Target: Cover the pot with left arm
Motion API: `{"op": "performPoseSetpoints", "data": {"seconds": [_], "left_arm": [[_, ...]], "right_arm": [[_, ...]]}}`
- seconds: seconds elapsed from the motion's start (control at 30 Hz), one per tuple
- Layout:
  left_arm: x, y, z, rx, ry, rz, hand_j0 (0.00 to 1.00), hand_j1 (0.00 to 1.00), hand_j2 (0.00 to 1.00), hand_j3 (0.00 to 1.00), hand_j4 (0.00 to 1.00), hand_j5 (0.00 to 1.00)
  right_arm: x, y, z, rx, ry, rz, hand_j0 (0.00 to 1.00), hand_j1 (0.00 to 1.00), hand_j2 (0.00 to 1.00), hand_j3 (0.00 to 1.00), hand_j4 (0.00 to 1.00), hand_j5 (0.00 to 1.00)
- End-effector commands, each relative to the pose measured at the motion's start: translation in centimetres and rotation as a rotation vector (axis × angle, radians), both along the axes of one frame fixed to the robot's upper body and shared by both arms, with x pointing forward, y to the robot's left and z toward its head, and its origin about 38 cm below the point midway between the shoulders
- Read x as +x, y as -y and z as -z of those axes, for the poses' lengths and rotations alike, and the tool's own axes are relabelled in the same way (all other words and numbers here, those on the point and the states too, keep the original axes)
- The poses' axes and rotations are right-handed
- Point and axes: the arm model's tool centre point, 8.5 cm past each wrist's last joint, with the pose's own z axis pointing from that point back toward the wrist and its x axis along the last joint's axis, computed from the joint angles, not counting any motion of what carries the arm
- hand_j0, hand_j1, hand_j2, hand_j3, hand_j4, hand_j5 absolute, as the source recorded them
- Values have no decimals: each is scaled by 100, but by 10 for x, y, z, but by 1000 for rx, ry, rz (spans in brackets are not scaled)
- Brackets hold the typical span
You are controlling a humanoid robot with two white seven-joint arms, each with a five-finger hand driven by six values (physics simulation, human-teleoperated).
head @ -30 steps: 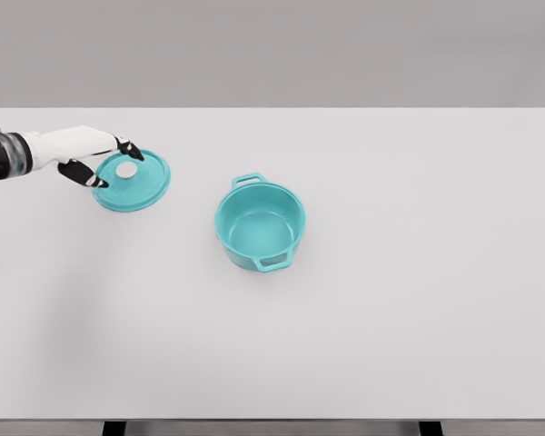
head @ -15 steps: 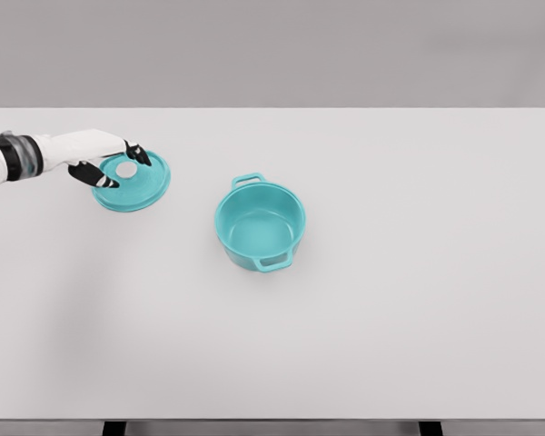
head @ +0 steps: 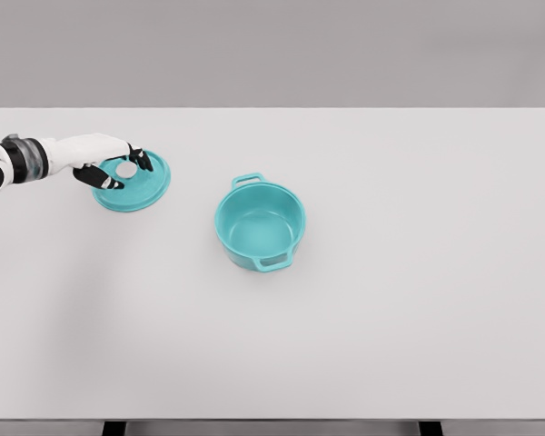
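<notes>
Lid (head: 134, 184): teal, lying flat on the white table (head: 391, 318) at far left, well apart from the pot. Its pale knob (head: 126, 170) is bracketed by the left hand (head: 112, 166), fingers part-curled either side; a firm grip cannot be confirmed. The knob is judged the target because it allows 1-handed lifting. Pot (head: 260, 224): teal, 2 handles, upright, open, empty, near the table's centre, uncovered. Right arm not seen.
</notes>
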Motion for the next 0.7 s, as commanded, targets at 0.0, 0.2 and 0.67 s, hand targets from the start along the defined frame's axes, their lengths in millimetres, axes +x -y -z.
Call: {"op": "performPoseSetpoints", "data": {"seconds": [0.0, 0.2, 0.67], "left_arm": [[0, 0, -1, -7, 1, -4, 64, 64, 64, 64, 64, 64], [0, -1, 0, -6, 0, -6, 64, 64, 64, 64, 64, 64], [-1, -4, 3, -7, -9, -14, 49, 49, 49, 49, 49, 49]], "right_arm": [[0, 0, 0, 0, 0, 0, 100, 100, 100, 100, 100, 100], [0, 0, 0, 0, 0, 0, 100, 100, 100, 100, 100, 100], [0, 0, 0, 0, 0, 0, 100, 100, 100, 100, 100, 100]]}}
